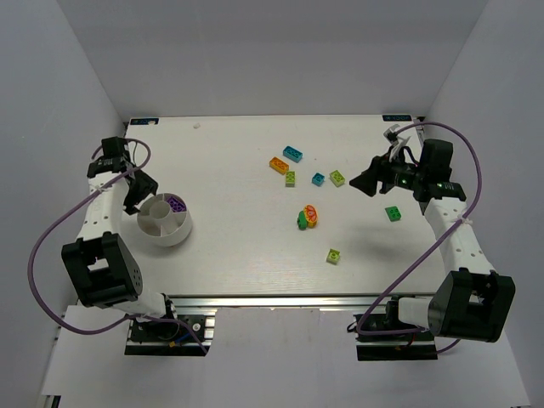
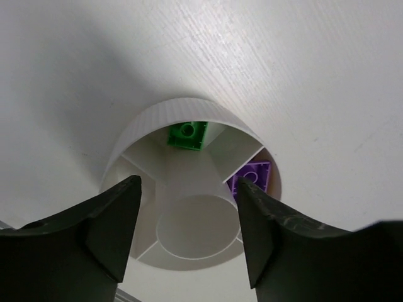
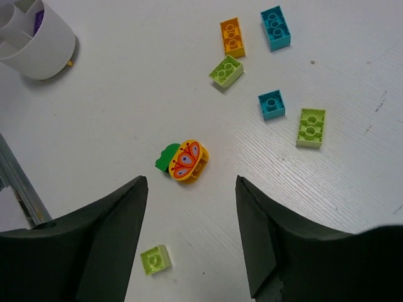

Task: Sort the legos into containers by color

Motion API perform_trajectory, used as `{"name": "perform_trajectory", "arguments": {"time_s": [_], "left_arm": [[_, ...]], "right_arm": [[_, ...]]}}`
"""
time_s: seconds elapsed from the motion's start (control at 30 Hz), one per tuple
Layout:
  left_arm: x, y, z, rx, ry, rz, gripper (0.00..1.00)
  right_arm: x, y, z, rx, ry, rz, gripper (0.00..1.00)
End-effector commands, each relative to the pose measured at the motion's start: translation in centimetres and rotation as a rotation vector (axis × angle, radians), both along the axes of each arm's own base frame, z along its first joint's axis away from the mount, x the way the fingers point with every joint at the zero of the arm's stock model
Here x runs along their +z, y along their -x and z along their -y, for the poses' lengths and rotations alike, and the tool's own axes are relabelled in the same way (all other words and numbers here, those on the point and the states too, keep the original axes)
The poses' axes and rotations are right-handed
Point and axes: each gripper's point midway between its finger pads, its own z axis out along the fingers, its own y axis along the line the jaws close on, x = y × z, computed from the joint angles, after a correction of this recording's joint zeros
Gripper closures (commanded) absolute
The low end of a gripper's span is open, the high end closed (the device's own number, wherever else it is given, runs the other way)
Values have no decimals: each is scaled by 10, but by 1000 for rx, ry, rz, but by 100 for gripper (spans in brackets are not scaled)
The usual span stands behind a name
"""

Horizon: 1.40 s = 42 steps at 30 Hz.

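The white divided bowl (image 1: 180, 231) stands at the left. It holds a purple brick (image 2: 252, 178) and a green brick (image 2: 187, 135) in separate wedges. My left gripper (image 2: 189, 185) hangs open and empty just above the bowl (image 2: 170, 113). My right gripper (image 3: 191, 182) is open and empty above the table, right of the loose bricks. In front of it lie a yellow butterfly piece (image 3: 187, 161) against a dark green piece (image 3: 165, 157), and a small lime brick (image 3: 155, 259). Farther off are orange (image 3: 231, 36), cyan (image 3: 276, 27), lime (image 3: 226, 70), small cyan (image 3: 271, 104) and lime (image 3: 310, 127) bricks.
A dark green brick (image 1: 393, 213) lies on the table under my right arm. White walls close in the table on the left, right and back. The metal rail (image 1: 280, 299) runs along the near edge.
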Motion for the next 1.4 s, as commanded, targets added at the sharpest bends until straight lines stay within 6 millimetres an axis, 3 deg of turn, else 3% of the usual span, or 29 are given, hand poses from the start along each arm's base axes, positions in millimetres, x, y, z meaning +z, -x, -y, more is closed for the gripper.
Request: {"name": "perform_trajectory", "arguments": {"time_s": [0.0,0.07,0.1,0.13,0.17,0.2,0.23,0.27,0.3,0.33,0.37,0.4,0.43,0.53,0.6,0.77,0.83,1.0,1.17,1.37], "left_arm": [[52,-13,-8,8,-52,143,29],[80,-17,0,-43,-61,257,47],[91,-18,3,-83,-75,303,74],[99,-26,20,-168,-39,387,81],[121,-22,35,-246,-20,486,86],[125,-21,46,-315,-6,532,87],[117,-17,77,-447,113,572,86],[136,-18,97,-559,138,691,82],[138,-15,116,-623,223,740,75],[119,-8,132,-675,318,748,56],[135,-3,156,-805,394,839,47],[137,3,169,-840,445,856,37],[137,5,177,-878,459,882,23],[137,17,200,-962,493,886,16],[131,24,215,-1014,519,870,14],[108,33,233,-1093,521,836,12],[89,37,239,-1113,523,802,12],[54,46,247,-1146,536,747,11],[50,42,245,-1158,494,704,9],[45,45,243,-1147,485,691,9]], "right_arm": [[3,14,-9,135,9,81,31],[-2,18,-12,169,18,101,24],[-5,19,-12,179,31,111,23],[-10,18,-11,190,51,129,22],[-13,17,-10,190,60,128,23],[-18,13,-7,169,85,119,24],[-20,11,-6,163,98,117,26],[-24,8,-5,155,109,108,32],[-28,4,-4,137,137,101,36],[-30,4,-8,153,158,104,41],[-36,6,-10,181,175,101,46],[-39,13,-24,250,189,121,46],[-43,16,-31,337,246,196,38],[-65,38,-49,517,311,256,17],[-79,42,-55,630,393,350,11],[-94,30,-66,752,491,414,11],[-94,26,-68,798,526,437,11],[-122,26,-85,928,572,464,11],[-145,17,-102,980,609,471,11],[-154,0,-116,967,631,423,11]]}}
